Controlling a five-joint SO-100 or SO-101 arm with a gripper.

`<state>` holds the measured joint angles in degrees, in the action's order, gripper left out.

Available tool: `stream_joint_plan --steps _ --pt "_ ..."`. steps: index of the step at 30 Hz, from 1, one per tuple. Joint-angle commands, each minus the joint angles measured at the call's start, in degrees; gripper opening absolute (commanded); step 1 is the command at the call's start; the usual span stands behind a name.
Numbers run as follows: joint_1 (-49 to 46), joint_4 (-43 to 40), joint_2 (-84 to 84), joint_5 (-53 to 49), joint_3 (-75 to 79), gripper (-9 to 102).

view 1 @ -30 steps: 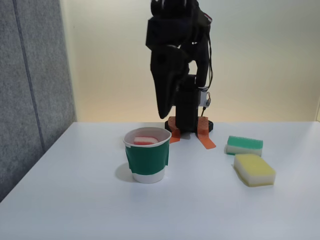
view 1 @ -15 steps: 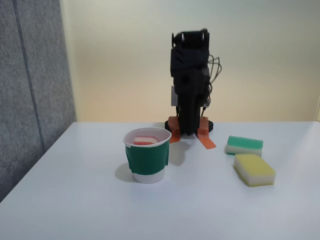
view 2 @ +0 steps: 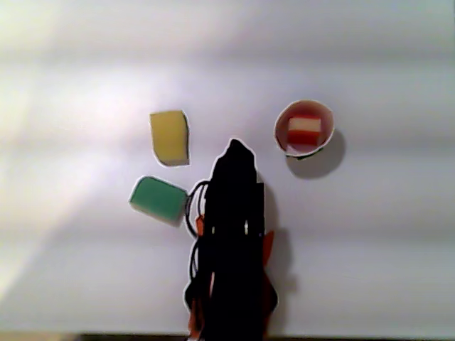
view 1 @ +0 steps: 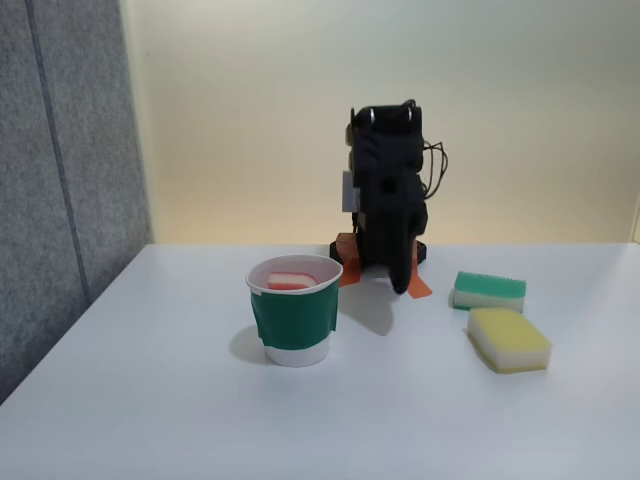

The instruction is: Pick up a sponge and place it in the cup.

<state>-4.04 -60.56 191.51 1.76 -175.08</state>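
Note:
The sponge [view 1: 290,281], red on top with cream foam below, lies inside the cup [view 1: 294,320]. That cup is white paper with a dark green band and stands upright at the table's left-middle in the fixed view. From above, the sponge [view 2: 304,131] shows within the cup's rim [view 2: 278,135]. The black arm is folded low over its base. My gripper [view 1: 402,284] points down toward the table, to the right of and behind the cup. Its dark fingers taper to one tip [view 2: 234,146] with nothing held.
A green-topped sponge [view 1: 489,291] and a yellow-topped sponge [view 1: 509,339] lie on the white table at the right of the fixed view. Orange tape [view 1: 412,283] marks the arm's base. A grey panel [view 1: 60,180] stands along the left side.
The arm has come down from its raised pose behind the cup and folded over its base, with the gripper swinging to the right. The sponge stays in the cup.

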Motion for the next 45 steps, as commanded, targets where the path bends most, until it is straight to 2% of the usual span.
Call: stream_joint_plan --steps 1,6,13,15,21,25,29,45 --pt "-0.8 -0.2 1.4 -1.3 -1.2 0" --pt "-0.8 2.0 1.2 -3.7 -5.2 0" --pt "-1.6 0.6 1.2 -6.8 -7.7 0" --pt "-1.2 3.1 1.4 -6.5 -10.3 0" --pt "-0.6 -4.2 1.2 -4.4 -10.3 0" --pt "-0.3 -12.4 1.2 -6.9 -10.3 0" --pt "-0.1 -13.2 1.3 -0.1 -10.3 0" --pt "-1.1 -13.3 1.4 0.0 -10.3 0"
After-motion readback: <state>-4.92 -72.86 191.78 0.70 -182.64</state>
